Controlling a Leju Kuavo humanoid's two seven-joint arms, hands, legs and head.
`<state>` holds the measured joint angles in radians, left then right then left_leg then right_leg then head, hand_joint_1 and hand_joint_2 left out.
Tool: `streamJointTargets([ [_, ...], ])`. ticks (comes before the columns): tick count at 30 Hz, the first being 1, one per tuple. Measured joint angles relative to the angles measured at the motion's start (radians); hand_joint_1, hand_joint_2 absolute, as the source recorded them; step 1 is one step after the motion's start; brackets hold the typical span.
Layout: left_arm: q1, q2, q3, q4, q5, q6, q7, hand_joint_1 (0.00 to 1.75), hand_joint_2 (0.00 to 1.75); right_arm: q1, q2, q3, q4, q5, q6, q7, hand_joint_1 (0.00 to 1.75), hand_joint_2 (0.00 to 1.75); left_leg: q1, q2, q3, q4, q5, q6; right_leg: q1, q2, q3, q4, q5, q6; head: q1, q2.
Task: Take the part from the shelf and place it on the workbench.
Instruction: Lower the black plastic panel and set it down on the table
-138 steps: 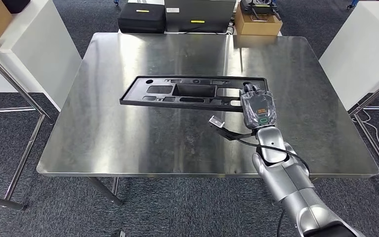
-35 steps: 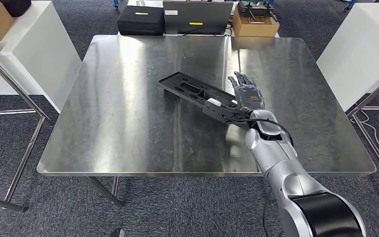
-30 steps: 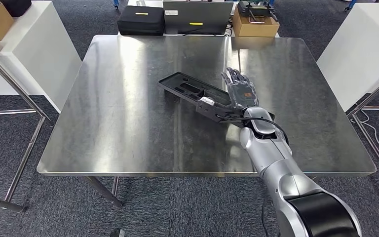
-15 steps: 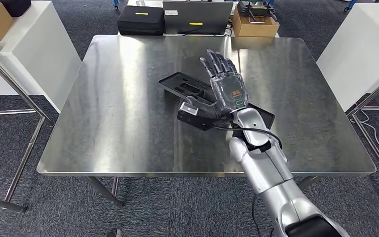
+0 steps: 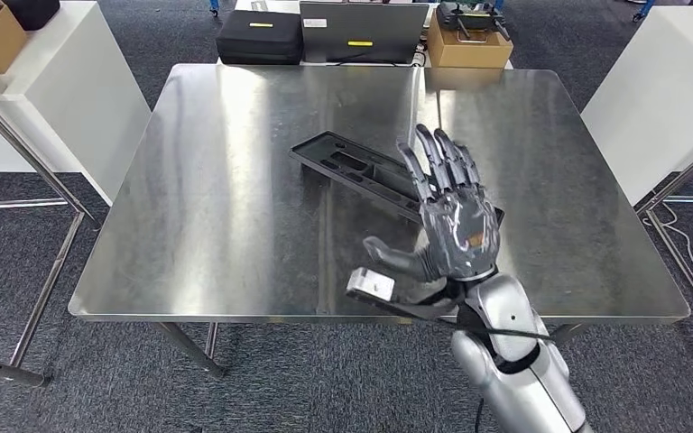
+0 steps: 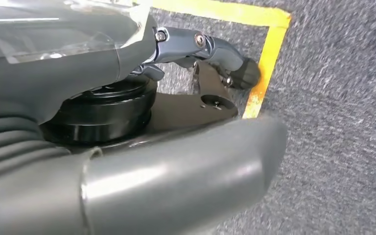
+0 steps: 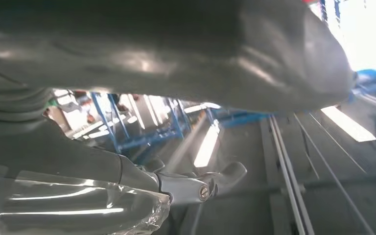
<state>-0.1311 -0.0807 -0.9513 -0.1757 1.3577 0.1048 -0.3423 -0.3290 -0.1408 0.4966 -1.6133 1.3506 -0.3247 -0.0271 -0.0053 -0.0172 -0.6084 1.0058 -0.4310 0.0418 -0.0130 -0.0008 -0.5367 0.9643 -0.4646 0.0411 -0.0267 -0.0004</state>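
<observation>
Your right hand (image 5: 451,225) is raised above the desk (image 5: 235,180) with fingers (image 5: 438,167) spread and straight, thumb out to the side, holding nothing; from the head view it hangs over the near end of the part (image 5: 361,170), not touching it as far as you can tell. Your left hand (image 6: 127,49) hangs over grey carpet beside a strip of yellow floor tape (image 6: 269,54); its fingers look open with nothing visible in them, but you cannot tell for sure. The part is a long, flat black moulded frame with recessed pockets, lying flat on the desk near its middle. Its long axis runs diagonally: far end toward the desk's far-left side, near end toward the near-right, hidden behind your right hand. It looks like stiff, light plastic, thin-walled, likely to slide on the polished steel if nudged. If you must regrip, take it by a long rim or a pocket edge close to mid-length so it stays level. Beyond the desk's far edge sit a black case (image 5: 259,36) and a cardboard box (image 5: 472,41).
</observation>
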Motion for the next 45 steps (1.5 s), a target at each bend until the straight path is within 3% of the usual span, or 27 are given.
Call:
streamJointTargets([
  [7,0.014,0.008,0.011,0.006,0.004,-0.034,0.011,0.0,0.0,0.19,-0.073,-0.007,-0.172,0.036,-0.081,0.014,0.0,0.0,-0.001,0.0,0.001,0.0,-0.003,0.001,0.0,0.0,0.001,0.0,-0.001,0.001,0.0,0.0],
  [14,0.025,0.014,0.016,0.008,0.002,-0.056,0.02,0.0,0.0,0.344,-0.118,-0.041,-0.249,0.004,-0.143,0.019,0.0,0.0,-0.005,0.0,0.002,0.001,-0.007,0.004,-0.006,0.0,0.003,-0.001,-0.002,0.004,0.0,0.0],
  [19,0.028,0.015,0.017,0.009,0.002,-0.06,0.021,0.0,0.0,0.394,-0.13,-0.059,-0.271,0.0,-0.151,0.019,0.0,0.0,-0.012,0.001,0.005,0.002,-0.012,0.013,-0.014,0.001,0.006,-0.001,-0.005,0.011,0.0,0.0],
  [23,0.029,0.015,0.018,0.01,-0.003,-0.065,0.022,0.0,0.0,0.423,-0.136,-0.074,-0.284,-0.005,-0.166,0.017,0.0,0.0,-0.014,0.002,0.012,0.0,-0.01,0.027,-0.019,0.001,0.012,0.0,-0.009,0.022,0.0,0.0],
  [25,0.031,0.014,0.019,0.011,-0.007,-0.068,0.02,0.0,0.0,0.439,-0.14,-0.085,-0.29,-0.009,-0.177,0.013,0.0,0.0,-0.008,0.005,0.018,-0.01,-0.003,0.036,-0.019,0.0,-0.005,0.047,-0.04,0.017,0.002,0.0],
  [28,0.033,0.013,0.02,0.011,-0.008,-0.069,0.017,0.0,0.0,0.459,-0.146,-0.094,-0.293,-0.011,-0.184,0.01,0.0,0.0,-0.006,0.009,0.019,-0.013,-0.001,0.041,-0.018,0.001,-0.098,0.249,-0.134,0.007,0.008,0.0],
  [29,0.033,0.013,0.02,0.011,-0.008,-0.069,0.016,0.0,0.0,0.466,-0.147,-0.096,-0.293,-0.012,-0.185,0.009,0.0,0.0,-0.007,0.01,0.018,-0.013,-0.001,0.041,-0.017,0.001,-0.121,0.3,-0.149,0.009,0.008,0.0],
  [30,0.034,0.013,0.02,0.011,-0.008,-0.069,0.015,0.0,0.0,0.471,-0.148,-0.099,-0.293,-0.012,-0.185,0.009,0.0,0.0,-0.008,0.01,0.017,-0.013,-0.001,0.04,-0.016,0.001,-0.124,0.312,-0.147,0.014,0.008,0.0],
  [31,0.034,0.012,0.02,0.011,-0.008,-0.069,0.014,0.0,0.0,0.475,-0.148,-0.102,-0.293,-0.012,-0.187,0.008,0.0,0.0,-0.008,0.01,0.017,-0.013,0.0,0.039,-0.016,0.001,-0.104,0.278,-0.128,0.021,0.008,0.0],
  [33,0.034,0.013,0.02,0.011,-0.008,-0.069,0.011,0.0,0.0,0.478,-0.148,-0.107,-0.294,-0.012,-0.192,0.008,0.0,0.0,-0.007,0.009,0.017,-0.011,0.003,0.034,-0.017,0.0,-0.018,0.126,-0.074,0.031,0.009,0.0],
  [35,0.034,0.013,0.02,0.012,-0.009,-0.069,0.01,0.0,0.0,0.482,-0.148,-0.11,-0.295,-0.012,-0.2,0.007,0.0,0.0,-0.009,0.008,0.015,-0.007,0.006,0.024,-0.011,0.003,0.036,0.026,-0.036,0.024,0.008,0.0],
  [37,0.034,0.015,0.02,0.012,-0.01,-0.069,0.01,0.0,0.0,0.487,-0.147,-0.114,-0.296,-0.01,-0.209,0.006,0.0,0.0,-0.011,0.007,0.012,-0.003,0.011,0.013,-0.004,0.006,0.034,0.019,-0.025,0.009,0.007,0.0],
  [38,0.034,0.016,0.02,0.012,-0.01,-0.069,0.01,0.0,0.0,0.488,-0.147,-0.115,-0.297,-0.009,-0.214,0.006,0.0,0.0,-0.01,0.007,0.01,0.0,0.01,0.007,-0.009,0.006,0.028,0.016,-0.024,0.001,0.006,0.0],
  [40,0.034,0.018,0.02,0.013,-0.011,-0.07,0.01,0.0,0.0,0.489,-0.145,-0.116,-0.297,-0.006,-0.22,0.006,0.0,0.0,-0.005,0.008,-0.006,0.034,-0.027,-0.006,-0.018,0.004,0.019,0.016,-0.014,-0.019,0.004,0.0],
  [42,0.034,0.021,0.02,0.013,-0.012,-0.07,0.011,0.0,0.0,0.49,-0.144,-0.116,-0.297,-0.004,-0.223,0.005,0.0,0.0,0.001,0.01,-0.046,0.142,-0.113,-0.019,-0.018,0.001,0.007,0.015,-0.001,-0.038,0.002,0.0],
  [44,0.034,0.024,0.02,0.013,-0.013,-0.07,0.013,0.0,0.0,0.492,-0.142,-0.117,-0.296,-0.003,-0.225,0.005,0.0,0.0,0.006,0.01,-0.083,0.265,-0.179,-0.029,-0.014,-0.001,-0.01,0.017,0.011,-0.043,0.002,0.0],
  [45,0.034,0.025,0.02,0.013,-0.014,-0.07,0.014,0.0,0.0,0.493,-0.141,-0.117,-0.296,-0.003,-0.226,0.005,0.0,0.0,0.009,0.01,-0.08,0.287,-0.185,-0.032,-0.013,-0.001,-0.018,0.018,0.017,-0.042,0.001,0.0],
])
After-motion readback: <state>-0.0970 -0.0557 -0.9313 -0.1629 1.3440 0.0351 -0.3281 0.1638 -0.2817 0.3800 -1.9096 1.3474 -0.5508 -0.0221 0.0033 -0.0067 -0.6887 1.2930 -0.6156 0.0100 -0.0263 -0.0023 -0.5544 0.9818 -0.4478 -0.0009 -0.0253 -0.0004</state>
